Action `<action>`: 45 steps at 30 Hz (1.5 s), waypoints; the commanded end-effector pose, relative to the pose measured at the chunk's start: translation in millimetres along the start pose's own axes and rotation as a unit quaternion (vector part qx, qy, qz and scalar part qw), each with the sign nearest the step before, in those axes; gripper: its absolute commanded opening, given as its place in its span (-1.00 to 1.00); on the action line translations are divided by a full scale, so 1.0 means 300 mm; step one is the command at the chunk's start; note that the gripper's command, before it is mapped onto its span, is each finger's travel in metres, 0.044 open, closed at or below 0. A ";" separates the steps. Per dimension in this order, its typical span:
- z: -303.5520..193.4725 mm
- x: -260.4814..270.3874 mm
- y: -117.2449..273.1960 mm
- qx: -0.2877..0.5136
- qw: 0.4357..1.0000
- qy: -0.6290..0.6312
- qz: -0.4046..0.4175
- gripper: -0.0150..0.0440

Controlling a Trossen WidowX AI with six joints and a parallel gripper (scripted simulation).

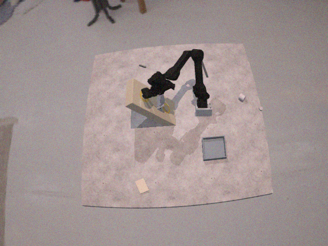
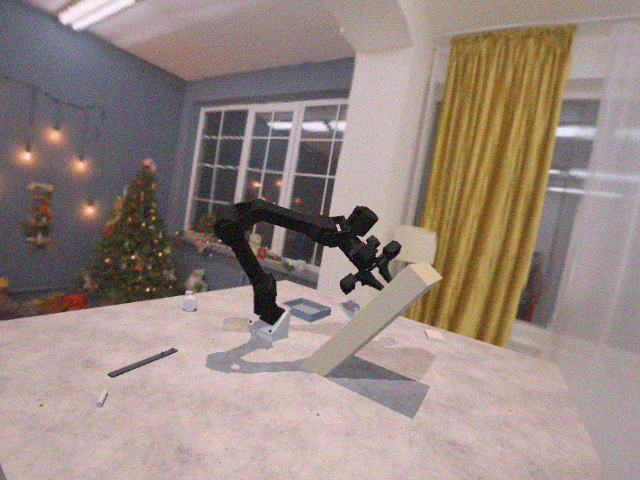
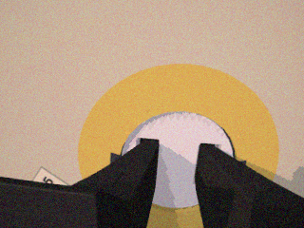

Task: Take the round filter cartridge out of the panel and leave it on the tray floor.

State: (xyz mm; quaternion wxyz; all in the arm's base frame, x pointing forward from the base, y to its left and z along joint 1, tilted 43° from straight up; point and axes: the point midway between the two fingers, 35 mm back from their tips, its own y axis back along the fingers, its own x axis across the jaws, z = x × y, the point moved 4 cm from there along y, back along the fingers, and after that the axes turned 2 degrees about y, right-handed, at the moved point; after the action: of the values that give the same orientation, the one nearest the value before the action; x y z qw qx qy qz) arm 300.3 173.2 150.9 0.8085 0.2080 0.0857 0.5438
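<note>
The round filter cartridge (image 3: 178,124) has a pale face inside the yellow ring (image 3: 178,85) of the tilted service panel (image 1: 131,92) (image 2: 373,321) (image 3: 57,62). My gripper (image 3: 176,148) (image 2: 383,284) is at the panel's face, shut on the cartridge, with one fingertip on each side of its middle. The fingertips cover both slots. A thin dark gap shows at the cartridge's upper right edge; how deep it sits, I cannot tell. The grey-blue square tray (image 1: 203,149) (image 2: 316,317) stands away from the panel, beyond the arm's base, with nothing in it.
A dark strip (image 1: 205,69) (image 2: 143,362) and a short stick (image 1: 142,65) (image 2: 102,397) lie on the table. A small white bottle (image 1: 241,97) (image 2: 189,301) and a pale card (image 1: 142,185) (image 2: 434,334) lie farther off. A label (image 3: 51,177) is partly hidden by my gripper.
</note>
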 end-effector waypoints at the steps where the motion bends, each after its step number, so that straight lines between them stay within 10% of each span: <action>1: -0.004 -0.001 -0.031 0.009 1.000 -0.006 -0.001 -0.49; 45: -0.092 -0.123 0.224 0.011 1.000 -0.005 -0.002 -0.49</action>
State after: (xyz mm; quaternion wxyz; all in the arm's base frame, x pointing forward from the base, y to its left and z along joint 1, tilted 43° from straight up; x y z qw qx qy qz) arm 222.6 173.1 154.2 0.8069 0.2196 0.0954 0.5400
